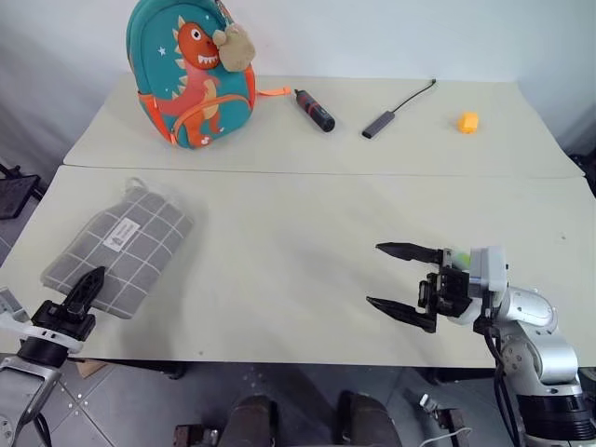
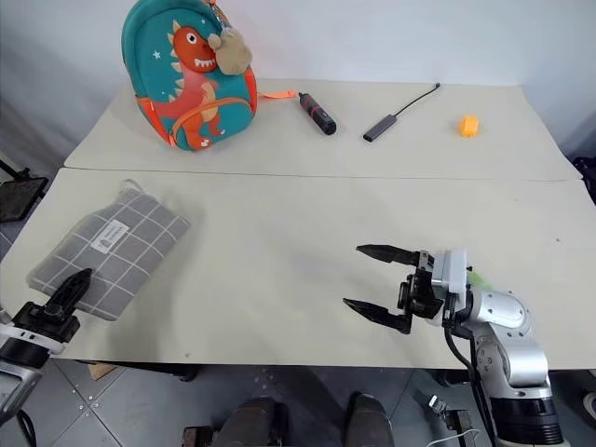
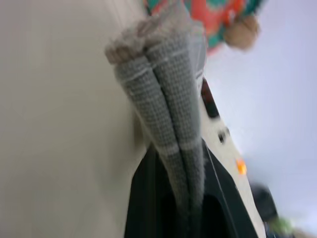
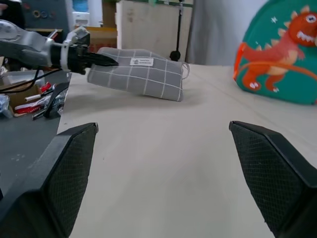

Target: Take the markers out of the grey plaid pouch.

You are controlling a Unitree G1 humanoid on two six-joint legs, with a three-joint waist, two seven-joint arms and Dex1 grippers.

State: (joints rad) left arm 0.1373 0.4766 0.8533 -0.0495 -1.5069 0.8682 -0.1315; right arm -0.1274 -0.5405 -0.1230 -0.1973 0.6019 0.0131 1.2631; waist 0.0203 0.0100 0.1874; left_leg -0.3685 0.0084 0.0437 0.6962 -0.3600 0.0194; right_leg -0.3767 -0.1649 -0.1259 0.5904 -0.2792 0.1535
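Left gripper (image 1: pixel 82 291) clenched on grey plaid pouch (image 1: pixel 123 246) corner at 8 o'clock; right gripper (image 1: pixel 407 285) released, empty. Advice: keep pouch pinned while right reaches opening.

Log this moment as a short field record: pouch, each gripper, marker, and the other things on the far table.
pouch: grey plaid pouch, near the table's left edge, one end gripped
left gripper: shut on the pouch's near end
right gripper: open, nothing between the fingers, pointing left over the table
marker: a bit of lime green shows behind the right gripper; cannot tell what it is
far table: dinosaur backpack, black-and-red tool, dark cabled adapter, orange block
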